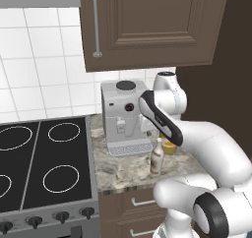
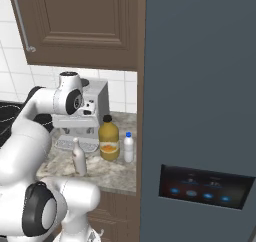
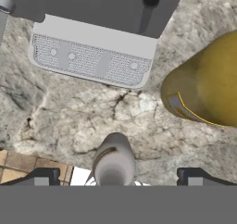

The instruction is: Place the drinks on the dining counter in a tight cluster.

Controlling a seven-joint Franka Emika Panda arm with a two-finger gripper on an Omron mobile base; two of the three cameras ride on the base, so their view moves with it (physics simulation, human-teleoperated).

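Gripper (image 3: 115, 177) spread wide, holding nothing; slim bottle (image 3: 113, 160) stands upright on small marbled counter (image 3: 69, 112), directly below between the fingertips, long axis along the approach; orange jug (image 3: 208, 86) just beside.

Left base view looks from behind-left over the arm at the coffee machine (image 1: 123, 115) on the marbled bench (image 1: 118, 170); right base view takes that same bench from the opposite side. Hand view stares straight down, close above the slim beige-white bottle (image 3: 114, 159).
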